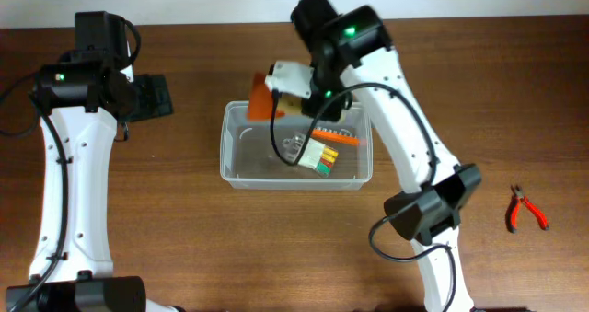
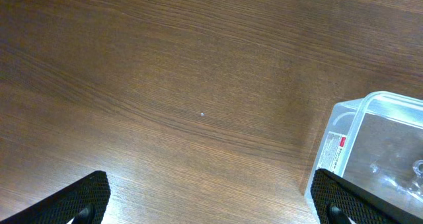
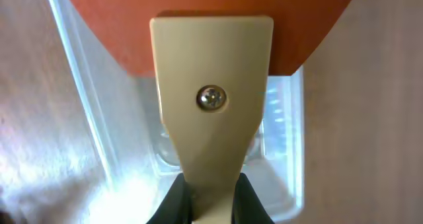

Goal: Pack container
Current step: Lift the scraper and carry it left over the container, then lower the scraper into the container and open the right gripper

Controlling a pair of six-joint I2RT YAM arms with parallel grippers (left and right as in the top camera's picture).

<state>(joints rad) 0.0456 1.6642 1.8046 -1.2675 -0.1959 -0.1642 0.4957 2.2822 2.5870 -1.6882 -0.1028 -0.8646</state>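
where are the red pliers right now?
Overhead view: the red pliers lie on the table at the far right, outside the container, beyond the right arm.

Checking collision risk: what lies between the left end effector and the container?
Bare wooden table separates left end effector from container; overhead and left wrist views agree.

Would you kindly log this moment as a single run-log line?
right jaws: shut on orange scraper, over container edge | left jaws: open, empty, beside container | red pliers: on table
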